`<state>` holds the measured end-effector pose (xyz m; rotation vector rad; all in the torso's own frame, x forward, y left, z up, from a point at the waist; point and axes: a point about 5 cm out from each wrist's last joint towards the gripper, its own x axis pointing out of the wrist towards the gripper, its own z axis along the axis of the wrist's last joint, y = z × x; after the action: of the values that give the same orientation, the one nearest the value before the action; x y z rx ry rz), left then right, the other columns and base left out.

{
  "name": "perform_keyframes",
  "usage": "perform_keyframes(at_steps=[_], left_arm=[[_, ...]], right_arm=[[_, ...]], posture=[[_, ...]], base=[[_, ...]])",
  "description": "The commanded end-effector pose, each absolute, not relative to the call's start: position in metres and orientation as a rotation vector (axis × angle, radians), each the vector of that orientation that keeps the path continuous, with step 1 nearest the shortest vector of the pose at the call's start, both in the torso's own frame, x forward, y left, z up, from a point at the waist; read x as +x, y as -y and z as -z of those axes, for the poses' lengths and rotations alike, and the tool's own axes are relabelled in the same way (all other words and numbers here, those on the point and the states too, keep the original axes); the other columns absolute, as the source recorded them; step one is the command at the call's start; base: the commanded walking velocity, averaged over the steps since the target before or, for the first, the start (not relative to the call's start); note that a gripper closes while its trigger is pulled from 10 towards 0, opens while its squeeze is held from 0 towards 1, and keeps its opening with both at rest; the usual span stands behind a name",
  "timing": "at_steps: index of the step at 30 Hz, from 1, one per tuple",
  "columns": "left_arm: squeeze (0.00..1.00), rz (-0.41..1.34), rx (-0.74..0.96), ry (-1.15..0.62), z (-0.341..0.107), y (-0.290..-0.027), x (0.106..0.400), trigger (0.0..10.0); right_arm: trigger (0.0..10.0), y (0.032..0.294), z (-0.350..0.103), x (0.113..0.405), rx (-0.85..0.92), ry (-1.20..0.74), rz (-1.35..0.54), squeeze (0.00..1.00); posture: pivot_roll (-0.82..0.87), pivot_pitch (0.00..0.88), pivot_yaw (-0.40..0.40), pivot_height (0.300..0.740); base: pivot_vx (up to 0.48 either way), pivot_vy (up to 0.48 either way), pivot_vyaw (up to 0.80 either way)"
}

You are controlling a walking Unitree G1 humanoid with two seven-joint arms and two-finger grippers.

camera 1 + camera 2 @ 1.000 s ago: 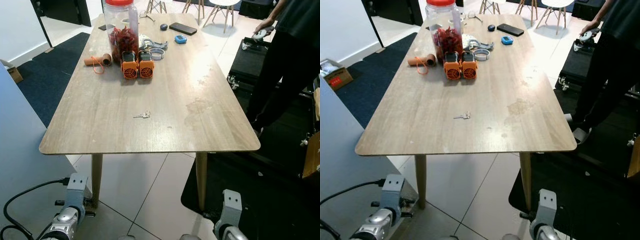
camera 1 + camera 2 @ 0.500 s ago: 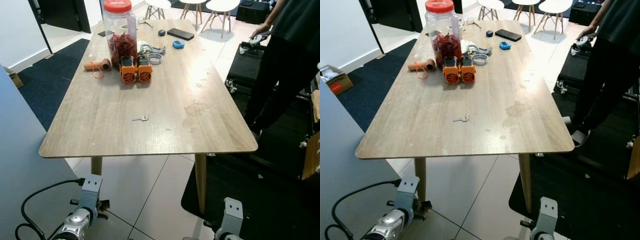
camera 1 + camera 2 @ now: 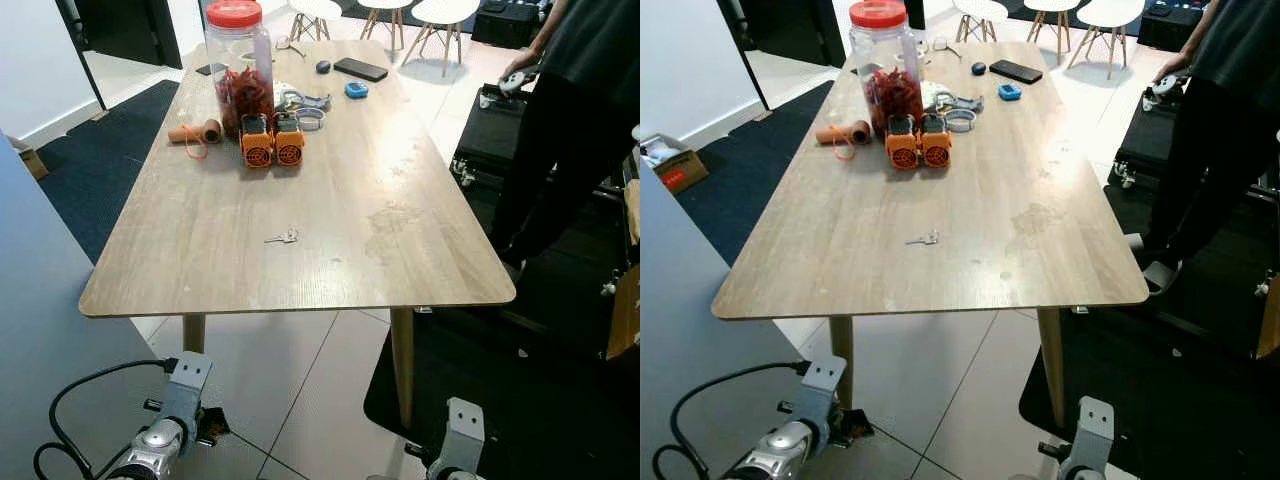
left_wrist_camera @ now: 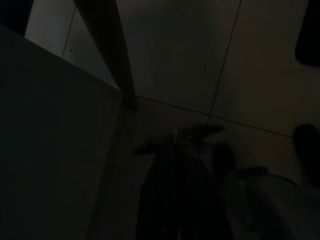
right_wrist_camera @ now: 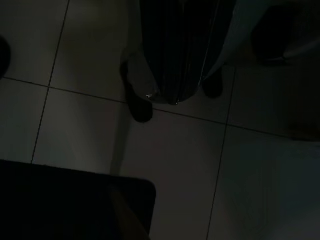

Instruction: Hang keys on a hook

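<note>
A small silver set of keys [image 3: 283,237] lies flat on the wooden table [image 3: 200,250], near the middle of its front half. Both arms hang low below the table's front edge, well short of the keys. The left arm's wrist [image 3: 165,437] is beside the front left table leg, and the right arm's wrist [image 3: 458,440] is near the front right leg. In the dark left wrist view my left gripper [image 4: 176,136] points at the tiled floor with its fingers together. My right gripper [image 5: 172,99] also points at the floor, fingers pressed side by side, holding nothing.
Far along the table stand a red-lidded jar [image 3: 238,55], two orange devices [image 3: 272,140], a cork roll [image 3: 195,131], a phone [image 3: 359,68] and small items. A person in black [image 3: 585,110] stands at the right by a black case. A grey panel [image 3: 40,330] is close on my left.
The head camera has shifted a little, so the table sits slightly differently in the picture. The left arm has swung slightly rightward. The keys have stayed in place.
</note>
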<state>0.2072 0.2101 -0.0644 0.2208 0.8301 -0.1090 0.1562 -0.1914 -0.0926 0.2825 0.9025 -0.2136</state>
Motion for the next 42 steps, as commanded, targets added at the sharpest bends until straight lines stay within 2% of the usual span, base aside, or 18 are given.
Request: perform_keyframes(at_steps=[1,19,42], left_arm=[[0.00,0.126,0.222,-0.825,0.065,-0.206,0.208,10.0],[0.00,0.156,0.235,-0.857,0.068,-0.194,0.208,10.0],[0.00,0.181,0.314,-0.886,0.070,-0.201,0.203,10.0]], right_arm=[[10.0,0.189,0.093,0.156,0.289,-0.910,0.216,0.00],[10.0,0.191,0.092,0.158,0.285,-0.910,0.224,0.00],[10.0,0.186,0.092,0.159,0.258,-0.916,0.197,0.00]], posture=[[0.05,0.034,0.012,0.740],[0.04,0.027,0.022,0.740],[0.06,0.034,0.021,0.740]], base=[[0.000,0.000,0.00],[0.000,0.000,0.00],[0.000,0.000,0.00]])
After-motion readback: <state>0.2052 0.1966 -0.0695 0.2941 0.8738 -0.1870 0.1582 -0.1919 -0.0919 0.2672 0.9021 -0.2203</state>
